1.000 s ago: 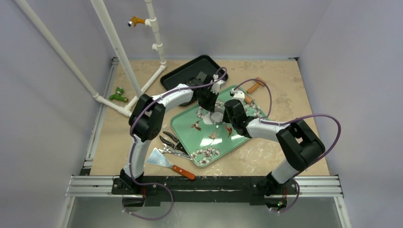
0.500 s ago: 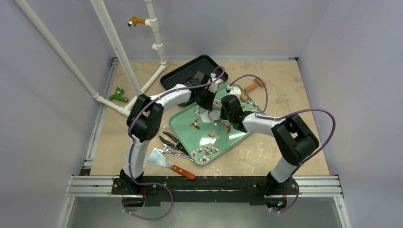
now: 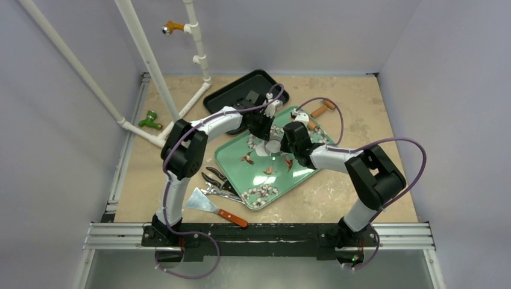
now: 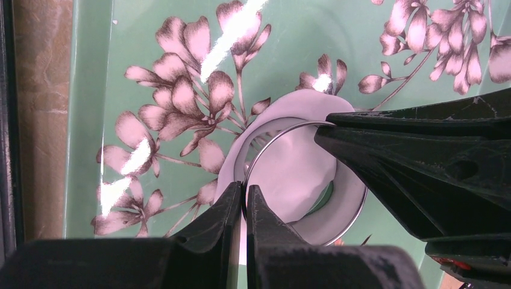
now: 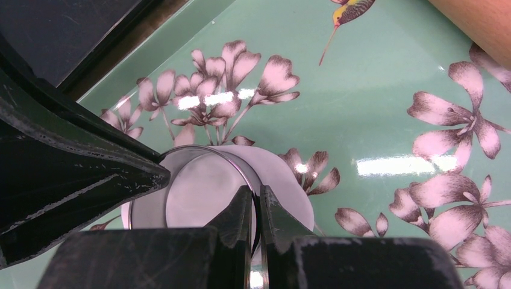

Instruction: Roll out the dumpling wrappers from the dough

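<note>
Mostly blossom prints (image 4: 181,102); ring (image 4: 346,205) on dumpling wrapper (image 4: 295,168).

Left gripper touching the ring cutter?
Touching. Left wrist view shows the left gripper shut on the ring cutter, its thin wall pinched between the fingertips.

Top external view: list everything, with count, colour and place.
floral tray: one, green, table centre
dumpling wrapper: one, white, on floral tray
ring cutter: one, silver, on the wrapper
rolling pin: one, wooden, tray's far edge
black tray: one, black, far centre
pliers: one, dark, left of tray
scraper: one, steel, brown handle, near left
pipes: several, white, far left
valves: two, green, orange, by pipes
left gripper, right gripper: two, black, shut on ring cutter
</note>
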